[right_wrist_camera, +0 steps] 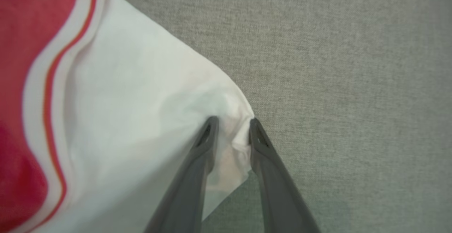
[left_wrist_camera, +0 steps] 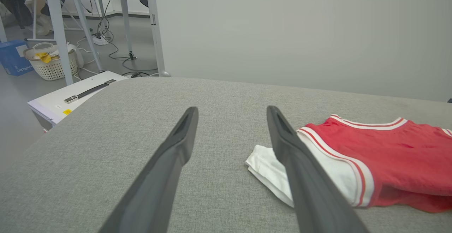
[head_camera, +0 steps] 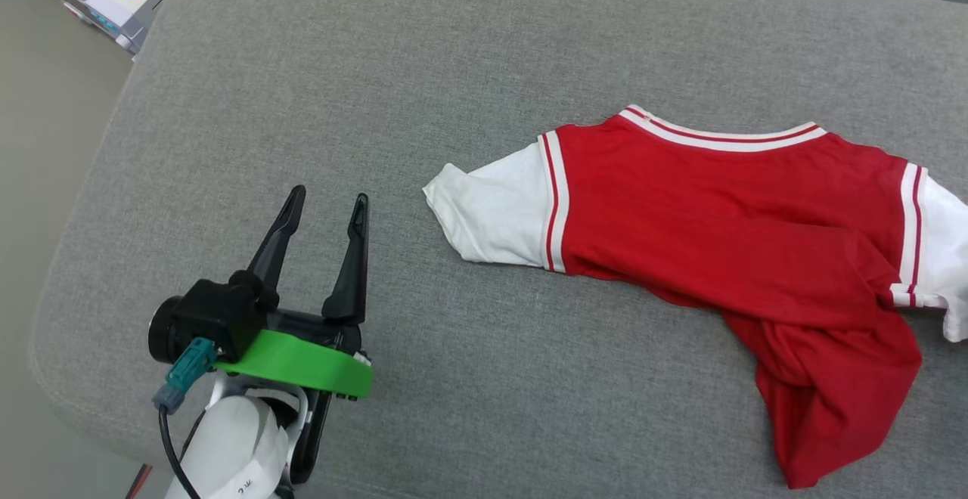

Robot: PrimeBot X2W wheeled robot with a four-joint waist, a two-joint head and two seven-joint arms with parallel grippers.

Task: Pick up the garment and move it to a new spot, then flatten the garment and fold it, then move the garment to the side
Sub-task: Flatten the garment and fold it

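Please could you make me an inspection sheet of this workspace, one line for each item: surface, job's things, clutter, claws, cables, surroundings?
Surface: grey fabric cushion, flat, with a rounded edge.
Job's things: garment, red with white sleeves, lying crumpled, lower part bunched, not yet folded.
Clutter: nothing seen on the cushion.
Claws: left claw open, over bare cushion, apart from the garment; right claw part-closed around a white sleeve's edge, firm grip not certain.
Cables: black cable at the left wrist; loose cables on the floor.
Surroundings: white case beside the cushion, laundry basket, blue box, metal legs, pale wall.
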